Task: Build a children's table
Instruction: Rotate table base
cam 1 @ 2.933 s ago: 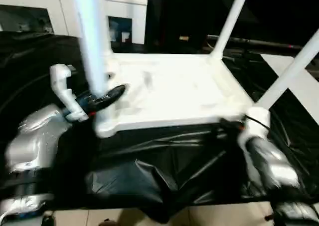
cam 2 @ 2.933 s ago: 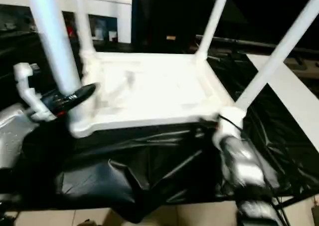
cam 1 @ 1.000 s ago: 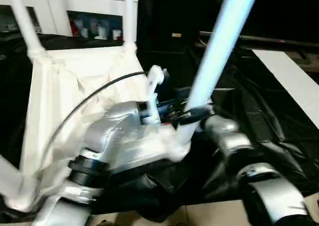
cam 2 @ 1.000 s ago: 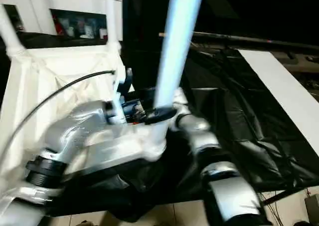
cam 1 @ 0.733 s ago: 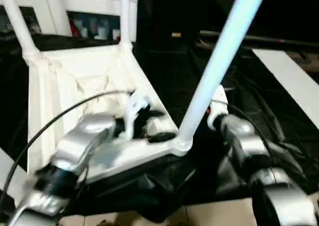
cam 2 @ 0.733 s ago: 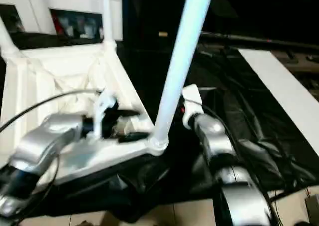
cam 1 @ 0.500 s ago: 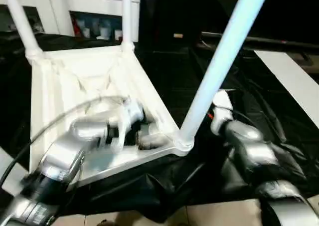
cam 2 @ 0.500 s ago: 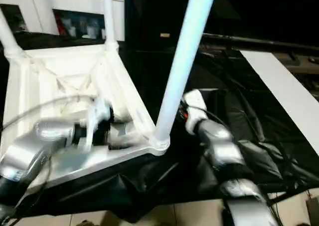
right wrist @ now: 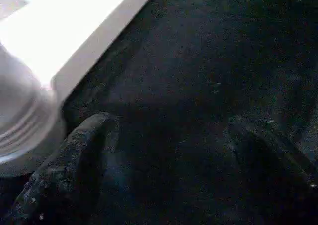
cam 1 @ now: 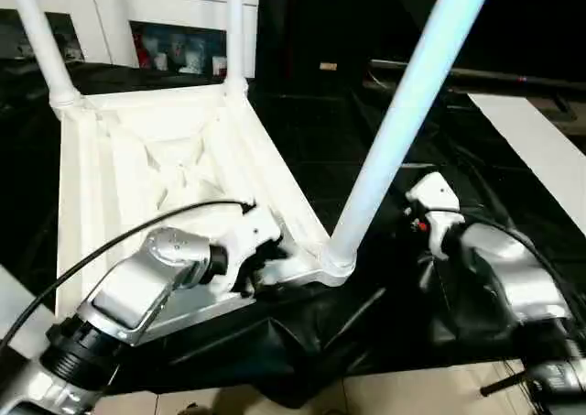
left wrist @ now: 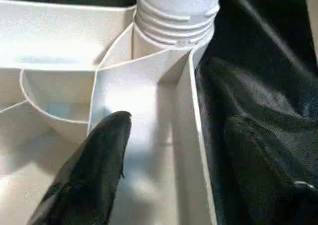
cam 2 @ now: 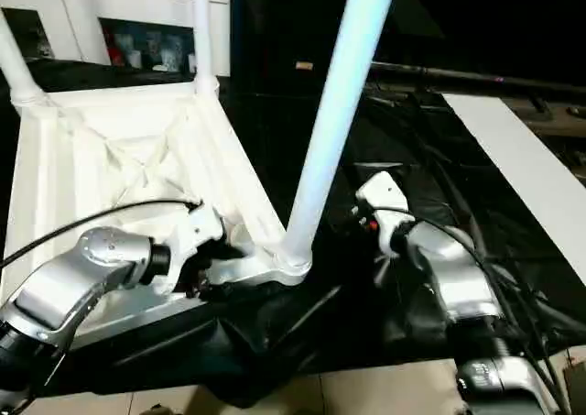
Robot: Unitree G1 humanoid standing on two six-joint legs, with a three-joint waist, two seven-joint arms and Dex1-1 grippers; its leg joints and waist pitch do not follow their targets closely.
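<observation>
The children's table lies upside down on the black sheet, its ribbed top [cam 1: 156,158] facing up. Three legs stand in corner sockets: the near right leg [cam 1: 403,122], the far left leg [cam 1: 41,39] and the far right leg [cam 1: 235,30]. My left gripper [left wrist: 176,121] is open and straddles the near rim beside the near right leg's threaded base [left wrist: 176,16]. One finger [left wrist: 99,165] rests inside on the ribs, the other [left wrist: 263,175] outside over the sheet. My right gripper [right wrist: 171,123] hangs open over the black sheet just right of that leg, holding nothing.
A white cabinet [cam 1: 174,21] with glass doors stands behind the table. A white board [cam 1: 540,149] lies at the right on the crumpled black sheet [cam 1: 366,342]. A black cable [cam 1: 119,241] loops from my left arm over the top. Pale floor shows along the near edge.
My left gripper has left the near right leg's base and dropped onto the near rim. My right arm has drawn back to the right, away from that leg.
</observation>
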